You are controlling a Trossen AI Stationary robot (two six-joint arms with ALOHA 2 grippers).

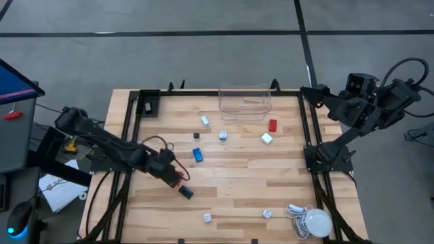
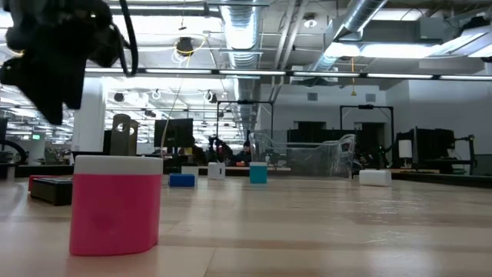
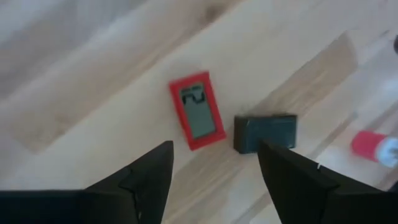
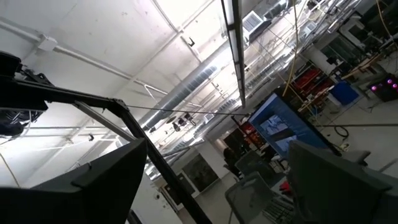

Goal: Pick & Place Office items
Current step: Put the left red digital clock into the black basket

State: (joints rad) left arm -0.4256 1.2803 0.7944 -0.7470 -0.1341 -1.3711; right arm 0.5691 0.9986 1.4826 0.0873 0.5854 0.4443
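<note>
the left gripper (image 1: 178, 179) hangs just above the wooden table (image 1: 237, 183) at about eight o'clock from the table's middle, its two dark fingers (image 3: 146, 177) spread apart with nothing between them. right under it in the left wrist view lie two of the office items: a small red-framed flat piece (image 3: 197, 110) with a grey face bearing a dark squiggle, and a dark, nearly black block (image 3: 265, 133) just beside it at its four o'clock, apart from it by a thin gap; neither touches the fingers. from above the dark block (image 1: 186, 192) sits at the gripper's five o'clock. along the near edge, at six o'clock, lie two tiny silvery-white pieces (image 1: 207, 217) and (image 1: 267, 213), and at five o'clock the white round bulb (image 1: 316, 221) with its coiled cable. nearer the middle is a blue block (image 1: 197, 154), with a small dark piece (image 1: 196, 136) at its twelve o'clock. farther on sit a white and blue piece (image 1: 222, 135), a white piece (image 1: 205, 120), a white block (image 1: 266, 138) and a red block (image 1: 272, 125). at the far edge, twelve o'clock, stands a clear plastic bin (image 1: 245, 102). the right gripper (image 4: 214, 180) is held off the table at two o'clock, tilted toward the ceiling, its fingers wide apart and holding nothing.
</note>
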